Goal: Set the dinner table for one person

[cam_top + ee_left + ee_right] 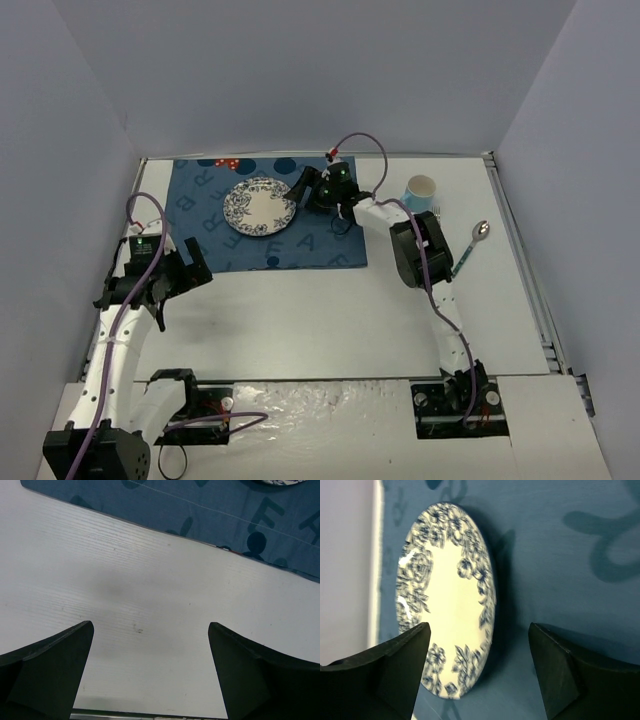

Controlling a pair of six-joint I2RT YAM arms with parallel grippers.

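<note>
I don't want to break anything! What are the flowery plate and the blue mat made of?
The plate looks like glazed ceramic: glossy, with bright glints on its blue flower print. The mat is probably cloth: matte, with a stitched line near its edge.

The plate [260,206] lies on the mat [300,250], upper middle of the frame. On the table [330,310], the cup [421,190] stands right of the mat, and the spoon [470,247] lies further right.
</note>
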